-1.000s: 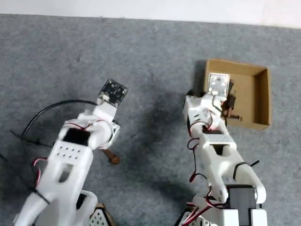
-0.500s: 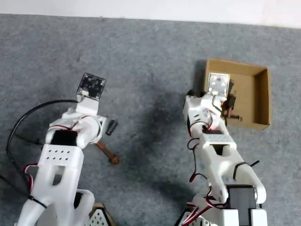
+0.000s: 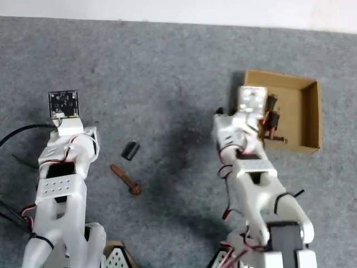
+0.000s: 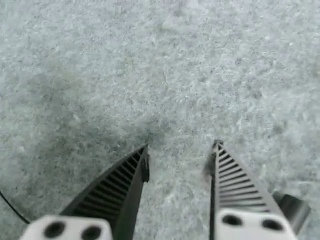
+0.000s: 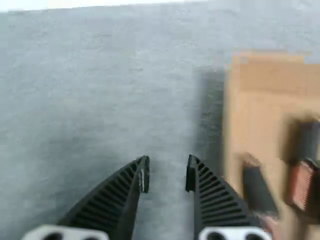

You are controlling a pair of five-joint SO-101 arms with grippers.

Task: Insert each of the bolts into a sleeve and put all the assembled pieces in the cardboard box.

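Left gripper (image 4: 180, 150) and right gripper (image 5: 166, 172) agape — bolt (image 3: 125, 178) and sleeve (image 3: 130, 151) loose on carpet (image 3: 167, 67), cardboard box (image 3: 295, 111) with perhaps assemblies (image 3: 272, 120).

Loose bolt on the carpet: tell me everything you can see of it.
The bolt is rusty brown, metal by its look, a slim shank with a wider round head. It lies flat and slanted on the grey carpet, head toward the arms' bases. It is bare, not yet sleeved: the black sleeve lies near its shank end, apart from it. No gripper touches it.
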